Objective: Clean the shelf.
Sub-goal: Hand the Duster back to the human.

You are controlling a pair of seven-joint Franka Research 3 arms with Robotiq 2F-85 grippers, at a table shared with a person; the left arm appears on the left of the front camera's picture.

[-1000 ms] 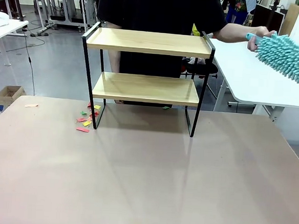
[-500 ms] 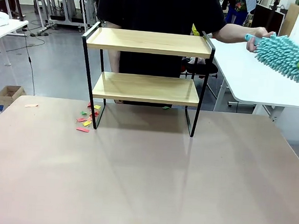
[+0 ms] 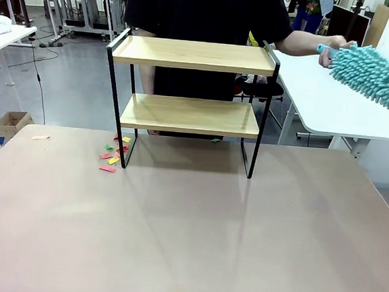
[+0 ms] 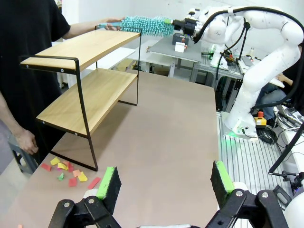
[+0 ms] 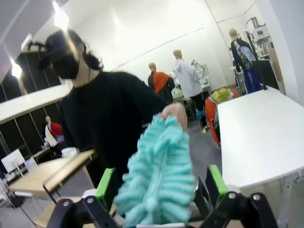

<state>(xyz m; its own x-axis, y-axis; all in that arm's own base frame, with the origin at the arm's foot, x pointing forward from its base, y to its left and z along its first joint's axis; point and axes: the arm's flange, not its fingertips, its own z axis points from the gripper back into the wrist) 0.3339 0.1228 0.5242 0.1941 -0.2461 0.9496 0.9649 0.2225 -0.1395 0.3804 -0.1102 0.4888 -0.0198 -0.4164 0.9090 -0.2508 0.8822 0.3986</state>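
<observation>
Right gripper (image 5: pixel 159 190) has let go of the teal duster (image 3: pixel 376 73): its green pads now stand apart on either side of the fluffy head (earlier clamped on it). Gripper has slid further off the right edge. The person's hand (image 3: pixel 336 49) has edged slightly left, still gripping the duster's far end.

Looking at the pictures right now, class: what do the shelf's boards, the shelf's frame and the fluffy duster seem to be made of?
Light boards of the two-tier shelf: apparently wood or wood-look laminate, pale grain, matte. Thin black frame: likely painted metal, slim and rigid. Teal fluffy duster: probably chenille microfibre, soft noodle-like tufts.
</observation>
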